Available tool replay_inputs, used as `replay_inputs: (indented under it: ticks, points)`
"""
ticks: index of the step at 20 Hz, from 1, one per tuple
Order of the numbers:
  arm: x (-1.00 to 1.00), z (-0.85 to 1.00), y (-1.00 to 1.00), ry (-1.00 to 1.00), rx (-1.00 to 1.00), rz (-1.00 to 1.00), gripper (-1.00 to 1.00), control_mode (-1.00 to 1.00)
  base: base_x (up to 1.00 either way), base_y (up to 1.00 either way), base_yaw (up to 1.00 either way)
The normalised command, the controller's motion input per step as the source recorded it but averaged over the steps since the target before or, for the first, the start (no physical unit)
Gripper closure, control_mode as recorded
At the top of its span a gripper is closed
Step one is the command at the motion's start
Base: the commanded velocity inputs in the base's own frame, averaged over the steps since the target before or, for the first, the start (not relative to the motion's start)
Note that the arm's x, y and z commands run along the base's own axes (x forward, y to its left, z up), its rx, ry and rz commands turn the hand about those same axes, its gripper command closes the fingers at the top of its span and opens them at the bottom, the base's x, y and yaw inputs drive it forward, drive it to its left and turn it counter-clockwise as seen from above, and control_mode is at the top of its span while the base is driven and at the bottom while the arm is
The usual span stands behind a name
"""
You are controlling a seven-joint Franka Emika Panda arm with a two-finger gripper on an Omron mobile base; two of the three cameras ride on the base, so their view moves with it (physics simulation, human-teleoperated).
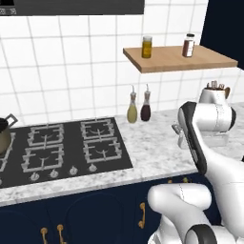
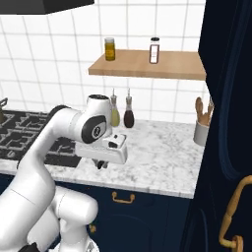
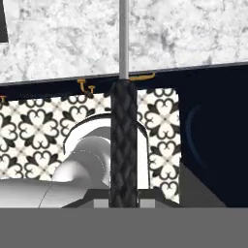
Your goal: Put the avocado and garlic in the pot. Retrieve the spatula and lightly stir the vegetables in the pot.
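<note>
My gripper (image 3: 123, 201) is shut on the spatula (image 3: 123, 145). Its black textured handle stands between the fingertips, and a thin grey shaft runs up from it across the marble counter edge. The hand (image 2: 101, 164) hovers over the front of the counter, right of the cooktop; it also appears as gripper (image 1: 180, 137) in the left base view. The brass-tan pot (image 1: 4, 136) sits at the far left edge on the cooktop, with one grey loop handle showing; its inside is hidden. The avocado and the garlic are out of view.
The black gas cooktop (image 1: 62, 147) fills the counter's left part. Two bottles (image 1: 138, 109) stand by the tiled wall. A wooden shelf (image 2: 147, 66) holds two jars. A utensil holder (image 2: 201, 132) stands at the counter's right end beside a tall dark cabinet (image 2: 229, 123).
</note>
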Motion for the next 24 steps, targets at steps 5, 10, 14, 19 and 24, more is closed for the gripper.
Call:
replay_inputs:
  ticks: [5,10,14,19,24]
  points:
    - [0.0,0.0,0.0,0.0,0.0,0.0,1.0,1.0,-0.68,1.0,0.01]
    - [0.0,0.0,0.0,0.0,0.0,0.0,1.0,1.0,-0.08,1.0,0.0]
    - [0.0,0.0,0.0,0.0,0.0,0.0,1.0,1.0,0.21,1.0,0.0]
    - [0.0,0.0,0.0,0.0,0.0,0.0,1.0,1.0,0.41,1.0,0.0]
    - [0.0,0.0,0.0,0.0,0.0,0.0,1.0,1.0,0.37,1.0,0.0]
